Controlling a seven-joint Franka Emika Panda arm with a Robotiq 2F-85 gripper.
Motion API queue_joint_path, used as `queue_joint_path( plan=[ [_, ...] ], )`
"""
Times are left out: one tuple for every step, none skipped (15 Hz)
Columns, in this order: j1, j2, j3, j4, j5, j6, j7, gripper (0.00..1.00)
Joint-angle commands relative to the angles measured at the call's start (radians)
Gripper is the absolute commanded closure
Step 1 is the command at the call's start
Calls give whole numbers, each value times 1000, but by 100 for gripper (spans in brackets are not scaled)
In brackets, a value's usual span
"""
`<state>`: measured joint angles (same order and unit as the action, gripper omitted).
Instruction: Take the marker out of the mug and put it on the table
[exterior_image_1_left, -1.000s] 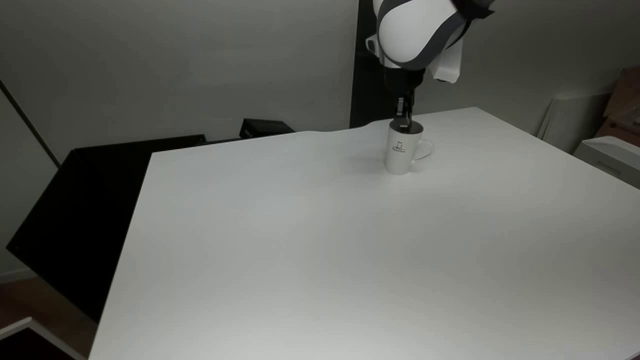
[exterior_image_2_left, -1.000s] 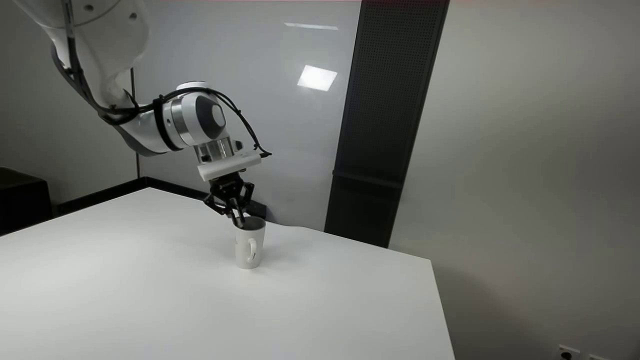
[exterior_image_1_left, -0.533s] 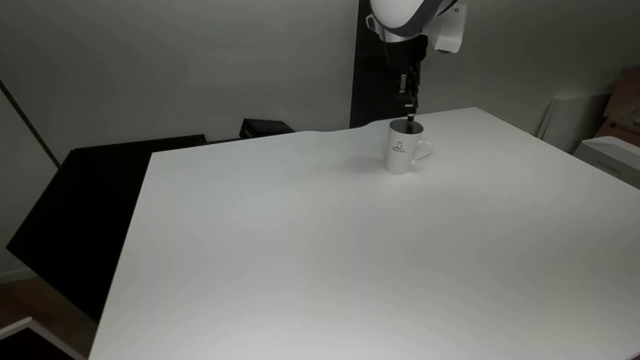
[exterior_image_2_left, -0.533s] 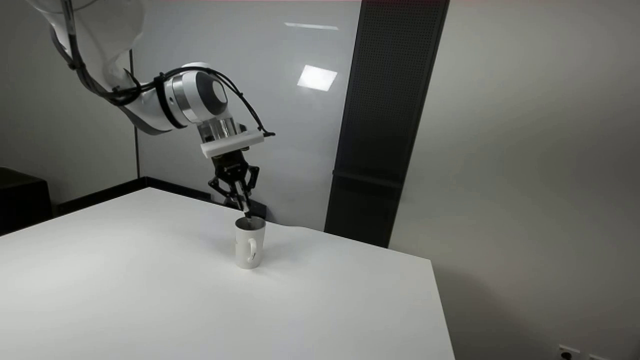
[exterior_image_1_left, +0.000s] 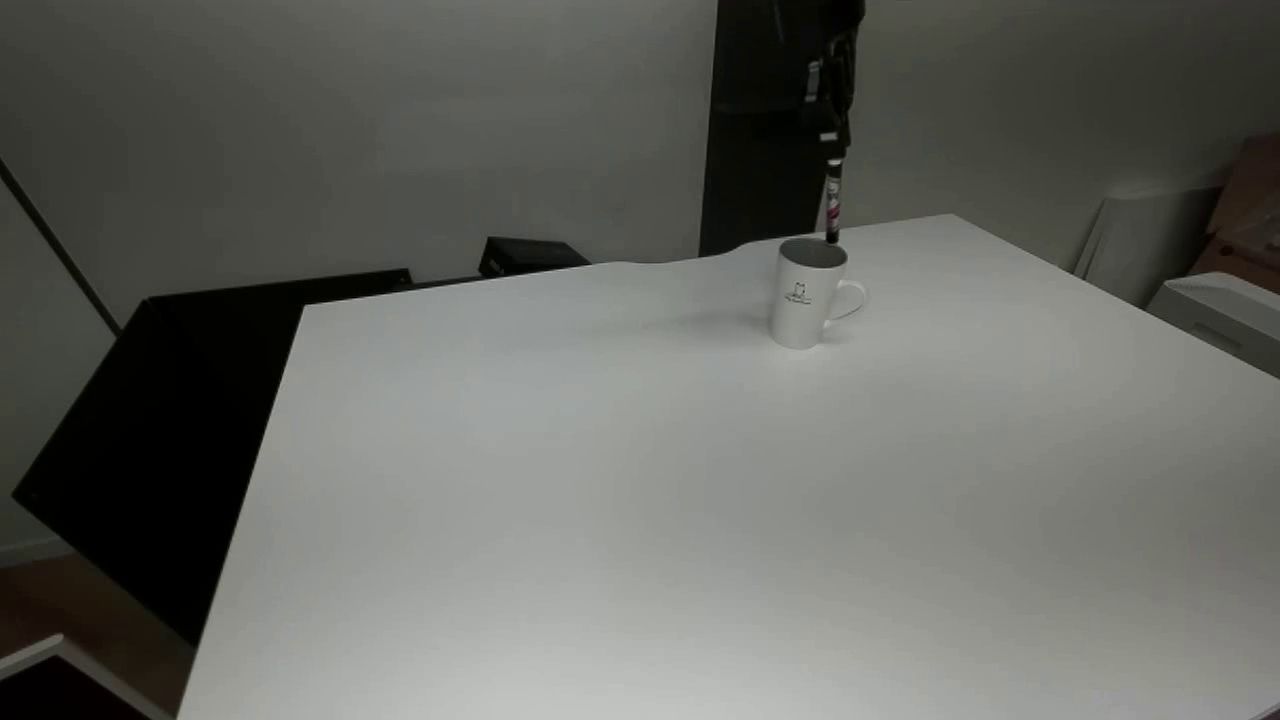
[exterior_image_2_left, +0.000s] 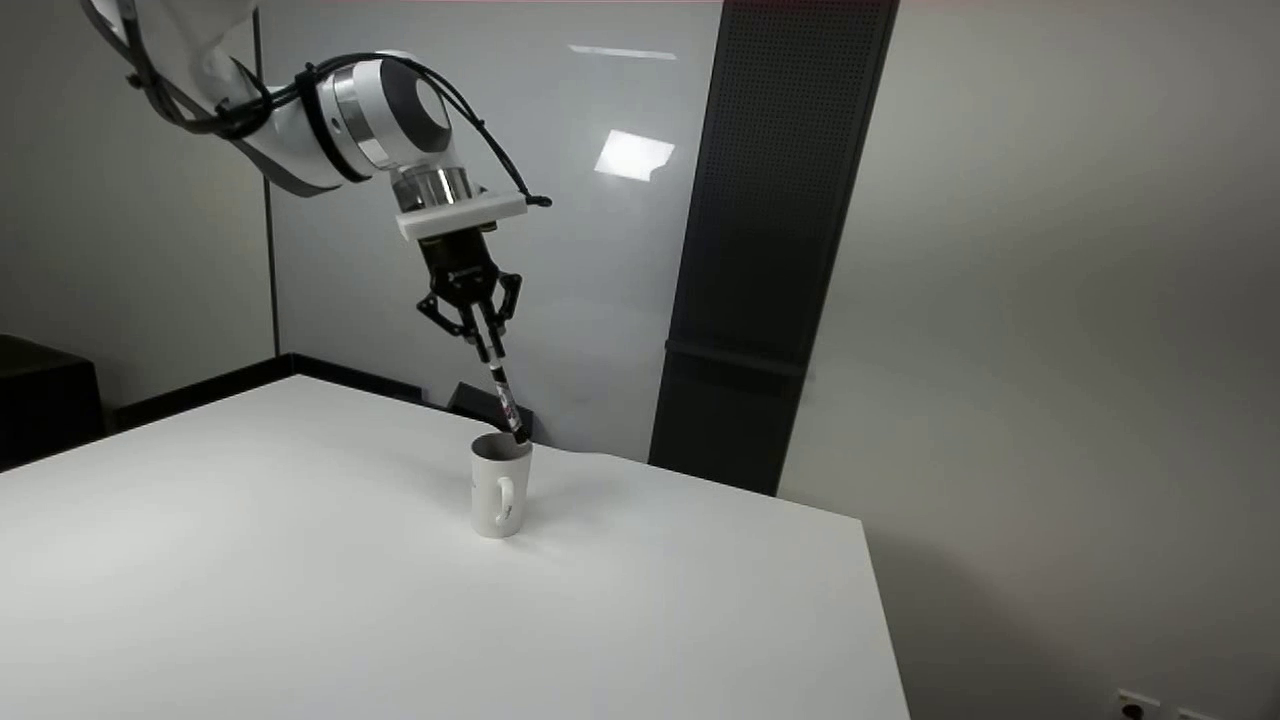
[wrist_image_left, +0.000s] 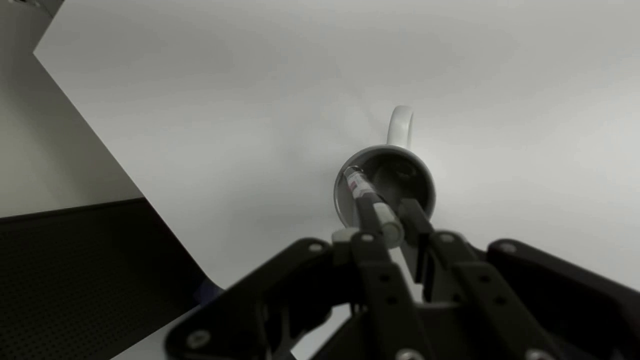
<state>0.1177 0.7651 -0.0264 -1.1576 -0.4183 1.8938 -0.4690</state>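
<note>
The white mug (exterior_image_1_left: 800, 310) stands upright on the white table (exterior_image_1_left: 600, 480); its handle shows in an exterior view (exterior_image_2_left: 505, 498) and the wrist view (wrist_image_left: 400, 125). My gripper (exterior_image_2_left: 492, 352) is above the mug, shut on the upper end of the marker (exterior_image_2_left: 508, 400). The marker hangs down, tilted in that view and nearly upright in the other exterior view (exterior_image_1_left: 834, 200), with a dark tip and reddish print. Its lower tip is at about the rim; the exact gap cannot be told. The wrist view shows the marker (wrist_image_left: 357, 182) between the fingers, over the mug's opening.
A black surface (exterior_image_1_left: 150, 430) adjoins the table's side. A small black box (exterior_image_1_left: 530, 255) lies behind the table's far edge. A white box (exterior_image_1_left: 1215, 320) stands beyond the table's side. A dark perforated panel (exterior_image_2_left: 770, 250) is on the wall behind.
My gripper has risen from the mug's opening, and the marker has come up with it, so most of its length now shows above the rim. The mug has stayed in place.
</note>
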Motion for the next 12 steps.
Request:
queue_joint_path(
  plan=[
    [5,-79,13,-29,-2,-45,17,93],
    [5,-96,14,-37,-3,-49,21,93],
    [1,-113,17,-46,1,-59,22,93],
    [-7,-129,19,-54,12,-81,21,93],
    [-14,-141,20,-60,23,-106,23,93],
    [-26,-148,20,-62,41,-149,24,93],
    [-41,-151,23,-61,69,-198,28,93],
    [-62,-153,28,-66,105,-237,24,93],
    [-77,-152,26,-73,129,-270,32,93],
    [-96,-150,26,-87,153,-300,30,93],
    [-110,-145,22,-99,173,-327,44,93],
    [-128,-142,21,-120,193,-346,53,93]
  ],
)
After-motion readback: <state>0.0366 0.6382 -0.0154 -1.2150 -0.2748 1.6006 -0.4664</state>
